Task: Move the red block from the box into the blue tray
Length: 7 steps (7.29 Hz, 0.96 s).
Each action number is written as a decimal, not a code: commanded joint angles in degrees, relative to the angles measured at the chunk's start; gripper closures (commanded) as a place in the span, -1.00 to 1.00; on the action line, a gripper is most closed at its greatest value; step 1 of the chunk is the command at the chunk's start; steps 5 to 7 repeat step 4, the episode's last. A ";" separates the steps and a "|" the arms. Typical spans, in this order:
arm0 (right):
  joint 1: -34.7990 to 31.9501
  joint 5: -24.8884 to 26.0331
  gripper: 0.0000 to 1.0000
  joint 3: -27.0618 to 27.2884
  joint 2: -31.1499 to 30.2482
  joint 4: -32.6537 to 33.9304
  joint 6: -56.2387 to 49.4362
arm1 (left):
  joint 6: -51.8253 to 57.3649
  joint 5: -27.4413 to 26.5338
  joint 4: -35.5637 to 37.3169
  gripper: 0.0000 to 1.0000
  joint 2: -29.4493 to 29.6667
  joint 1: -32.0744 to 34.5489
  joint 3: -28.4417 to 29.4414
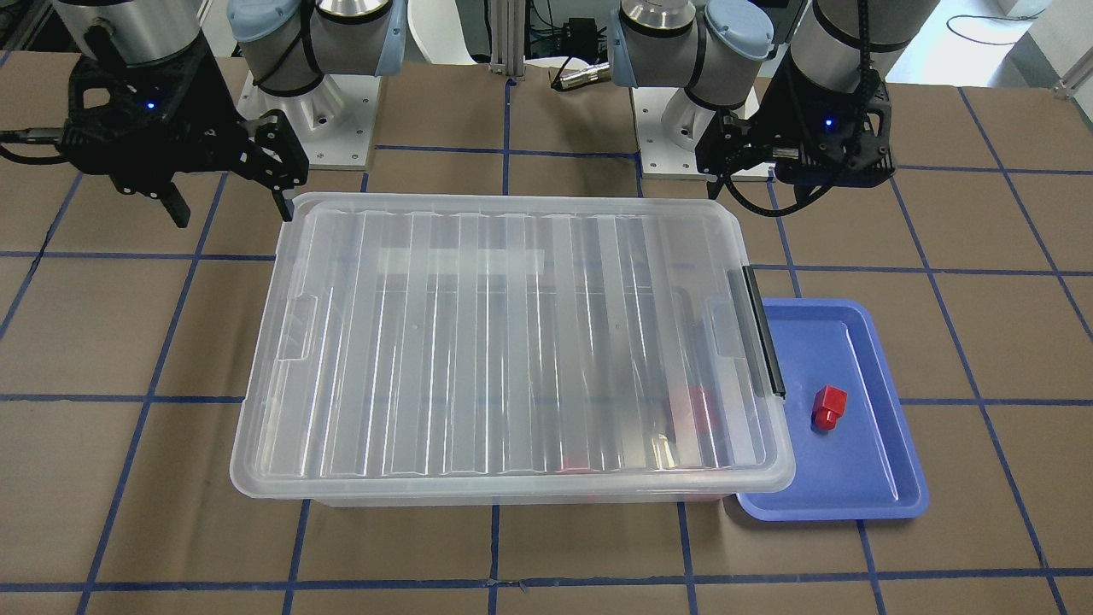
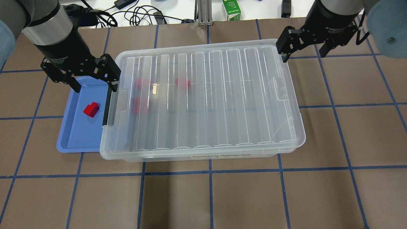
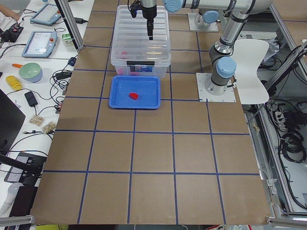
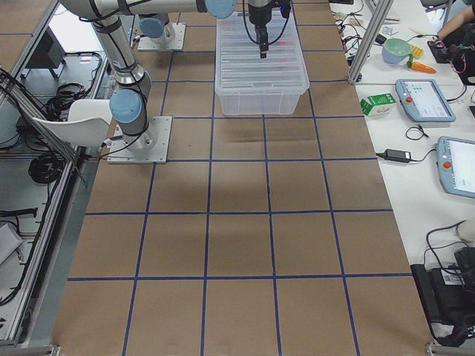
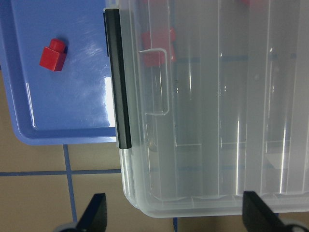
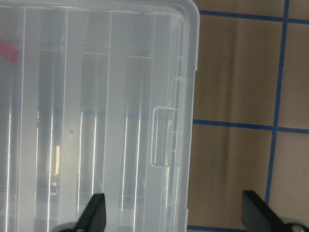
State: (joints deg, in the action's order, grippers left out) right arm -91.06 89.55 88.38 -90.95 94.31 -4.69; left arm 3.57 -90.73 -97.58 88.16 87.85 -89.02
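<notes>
Seeing the red block loose in the blue tray, tray tucked against the latch end of the lidded box on the counter, left tool spread wide above that end, right tool spread wide by the opposite end, both empty

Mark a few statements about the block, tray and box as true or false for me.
1. The red block lies in the tray. True.
2. The box has its lid off. False: the lid sits on the box.
3. The left tool grips the block. False: it is open and empty, above the tray's far end.
4. Other red pieces show through the lid. True.
5. The tray sits at the box's black latch end. True.
</notes>
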 commanded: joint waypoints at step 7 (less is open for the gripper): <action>-0.97 0.19 -1.00 0.48 -0.02 -0.09 0.65 | 0.30 -0.07 -0.06 -1.00 0.00 -0.05 -0.10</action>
